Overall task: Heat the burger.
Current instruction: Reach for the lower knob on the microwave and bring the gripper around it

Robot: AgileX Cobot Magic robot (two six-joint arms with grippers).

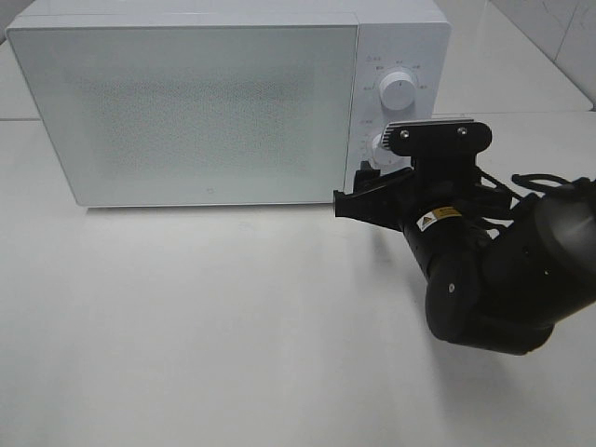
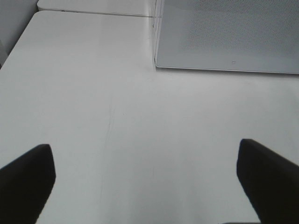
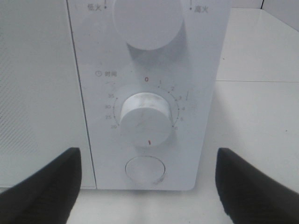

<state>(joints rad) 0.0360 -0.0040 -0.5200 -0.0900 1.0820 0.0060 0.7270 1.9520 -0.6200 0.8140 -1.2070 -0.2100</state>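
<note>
My right fingers (image 3: 46, 186) stood spread wide, gripping nothing, squared up to the microwave's (image 1: 196, 102) control panel. The timer dial (image 3: 145, 119) sat dead ahead, with a round button (image 3: 145, 169) just under it and the upper dial (image 3: 147, 18) above. The door (image 1: 186, 112) was shut and frosted, so I couldn't tell where the burger was. My left fingers (image 2: 28, 177) hung open over the table (image 2: 117, 93).

Microwave (image 1: 391, 37) door (image 1: 186, 112) was shut and frosted, so couldn't see a thing inside. From up high the right arm (image 1: 494, 270) covered most of the lower dial (image 1: 379, 146), and the right wrist cam chopped off the top of the upper dial (image 3: 147, 21).
</note>
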